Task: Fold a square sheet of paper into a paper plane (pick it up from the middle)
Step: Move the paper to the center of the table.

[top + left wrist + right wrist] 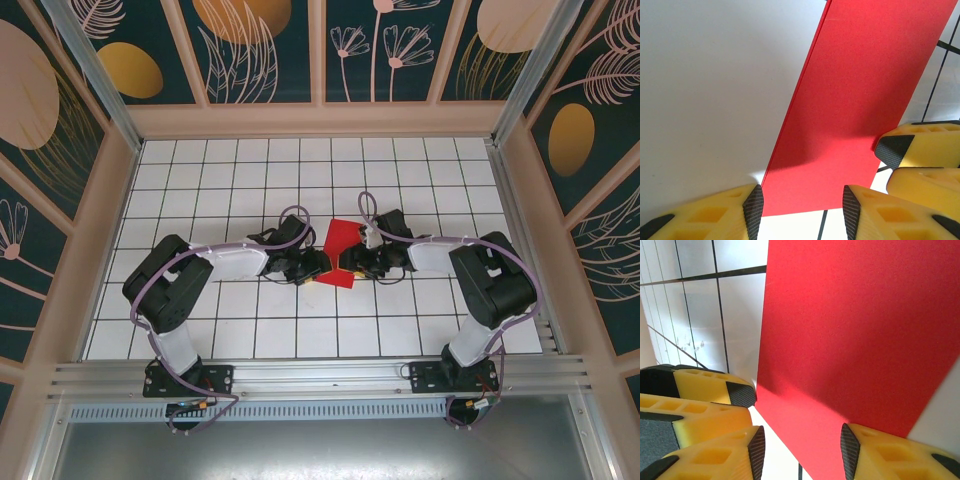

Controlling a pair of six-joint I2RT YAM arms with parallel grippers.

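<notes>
Thin matte red paper sheet (341, 245) lies on the white grid table (200, 180) between the left gripper (802, 210) and right gripper (802, 452), its straight edges inside both chunky yellow jaws, parted, not clamped.

Red paper (340, 248) on table (250, 170) between left arm (175, 290), right arm (490, 280).

A table (250, 170) of white tiles ruled with dark grid lines spreads across the middle of the top view, boxed in by pale wooden edging. Dark teal wall panels (260, 50) along the upper, left and right edges carry pale line-drawn flowers and leaves with orange and peach discs. Two metal posts (92, 70) slant in the upper corners. An aluminium rail (320, 375) crosses the lower part, with a slotted strip (320, 411) and a grey sheet (320, 455) beneath.
</notes>
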